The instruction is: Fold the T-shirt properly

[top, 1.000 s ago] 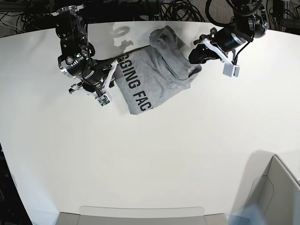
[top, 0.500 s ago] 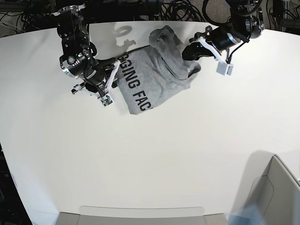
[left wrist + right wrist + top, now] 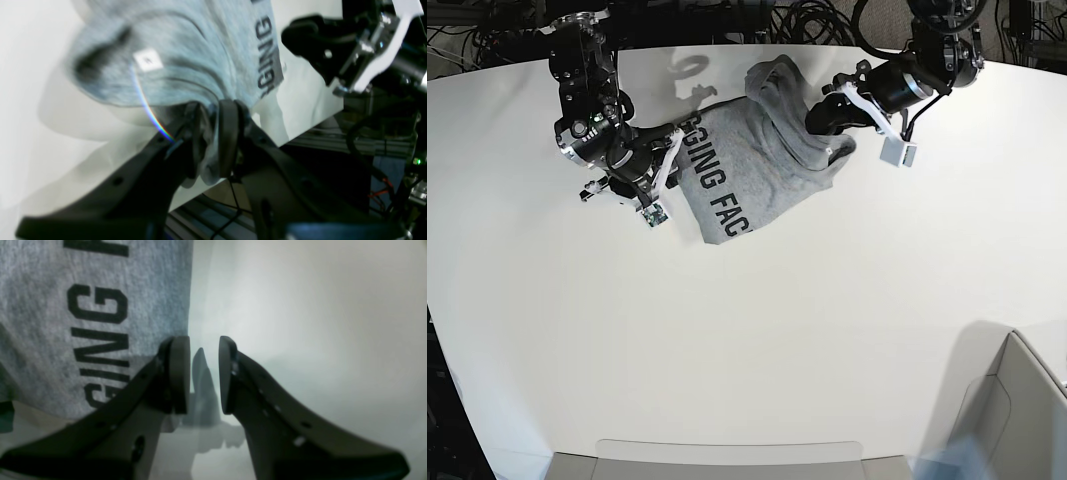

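Cloth of the heather-grey cotton T-shirt (image 3: 762, 150) is pinched in the left gripper (image 3: 213, 133). The right gripper (image 3: 203, 373) stands apart, empty, beside the shirt's edge on the white counter (image 3: 757, 340).

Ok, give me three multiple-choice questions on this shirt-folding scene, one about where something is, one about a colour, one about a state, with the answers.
1. Where on the table does the T-shirt lie?
A. at the far edge, between the two arms
B. at the near edge
C. in the middle

2. What colour is the lettering on the T-shirt?
A. red
B. black
C. white

3. What is the left pincer doing?
A. hanging open above bare table
B. shut on a fold of the T-shirt
C. gripping the right pincer

Answers:
1. A: in the base view the cloth sits near the table's far edge between both arms.
2. B: the right wrist view shows dark block capitals on grey.
3. B: the left wrist view shows grey cloth pinched between its pads.
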`<control>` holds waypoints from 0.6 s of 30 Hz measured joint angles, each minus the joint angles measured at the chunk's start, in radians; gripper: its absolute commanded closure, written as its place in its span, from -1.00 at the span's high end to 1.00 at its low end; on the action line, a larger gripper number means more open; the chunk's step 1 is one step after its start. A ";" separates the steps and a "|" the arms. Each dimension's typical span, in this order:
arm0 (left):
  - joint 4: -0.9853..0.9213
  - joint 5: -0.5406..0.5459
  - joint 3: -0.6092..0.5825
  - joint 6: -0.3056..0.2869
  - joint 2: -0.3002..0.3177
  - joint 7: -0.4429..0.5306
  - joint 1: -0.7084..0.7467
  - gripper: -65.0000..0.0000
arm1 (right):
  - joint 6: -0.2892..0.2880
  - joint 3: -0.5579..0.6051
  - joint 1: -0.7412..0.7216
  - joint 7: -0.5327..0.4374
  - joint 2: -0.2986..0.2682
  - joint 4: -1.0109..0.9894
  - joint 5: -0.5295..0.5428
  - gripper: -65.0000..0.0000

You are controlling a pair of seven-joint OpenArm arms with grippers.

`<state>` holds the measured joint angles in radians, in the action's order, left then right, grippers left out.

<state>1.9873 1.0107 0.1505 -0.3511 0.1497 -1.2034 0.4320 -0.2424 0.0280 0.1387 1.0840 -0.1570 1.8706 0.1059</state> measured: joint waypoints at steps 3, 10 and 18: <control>-0.006 -0.006 -0.021 0.000 0.000 -0.008 -0.021 -0.72 | 0.000 0.000 0.000 0.000 -0.001 0.000 0.000 -0.57; -0.045 -0.004 -0.026 0.007 0.000 0.000 -0.050 -1.00 | 0.000 -0.001 0.000 0.000 0.000 0.000 0.000 -0.57; -0.091 -0.011 0.146 0.007 0.003 -0.023 -0.047 -1.00 | 0.000 -0.003 0.000 0.000 0.000 0.000 0.000 -0.57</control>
<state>1.8965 0.9997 0.2962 -0.3443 0.1524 -1.2259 0.3847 -0.2424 0.0254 0.1390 1.0843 -0.1574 1.8706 0.1059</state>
